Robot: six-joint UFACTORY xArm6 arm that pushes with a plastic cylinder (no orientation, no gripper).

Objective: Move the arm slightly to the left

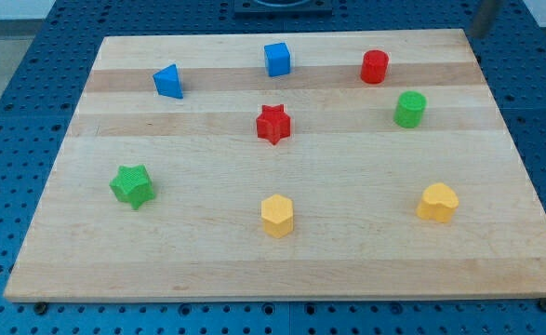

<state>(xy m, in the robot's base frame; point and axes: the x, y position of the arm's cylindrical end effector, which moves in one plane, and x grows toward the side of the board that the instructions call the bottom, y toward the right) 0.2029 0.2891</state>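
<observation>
Rod point(486, 16) at view's top-right, tip blurred, state untellable. Red cylinder point(374, 66) lies leftward, below: overshoot might nudge it.

Pale matt wooden board point(207, 261) with visible grain; the blocks look ridged, matt plastic.

Lab/test bench: wooden board counter point(496, 244) sits on a blue perforated mounting plate point(49, 42) with a regular hole grid, small 3D-printed-looking coloured blocks spread across it.
</observation>
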